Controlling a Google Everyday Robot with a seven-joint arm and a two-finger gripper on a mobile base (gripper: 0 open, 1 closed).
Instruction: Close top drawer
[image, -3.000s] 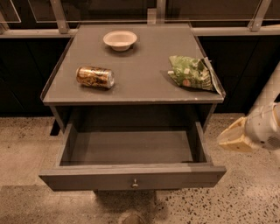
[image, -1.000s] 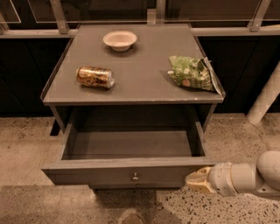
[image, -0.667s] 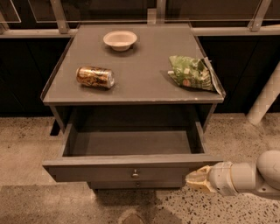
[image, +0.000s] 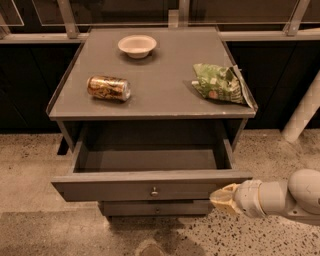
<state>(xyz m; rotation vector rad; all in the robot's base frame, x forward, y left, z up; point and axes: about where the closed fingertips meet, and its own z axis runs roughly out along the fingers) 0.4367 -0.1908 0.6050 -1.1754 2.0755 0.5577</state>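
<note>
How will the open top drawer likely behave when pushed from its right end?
The top drawer looks empty, so probably light, sliding easily. With the pincer at its right end, off-centre pushing may skew it slightly.

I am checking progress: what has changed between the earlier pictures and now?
The pincer came down from beside the cabinet to the top drawer, at its front corner, and the drawer slid partly inward. The bowl, can and green bag stayed put.

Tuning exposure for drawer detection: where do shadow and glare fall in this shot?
Camera view: the inside of the grey wooden top drawer lies in shadow under the tabletop; the gold drink can shows a highlight; the cream-tipped gripper, at the drawer front's right end, is evenly lit.
</note>
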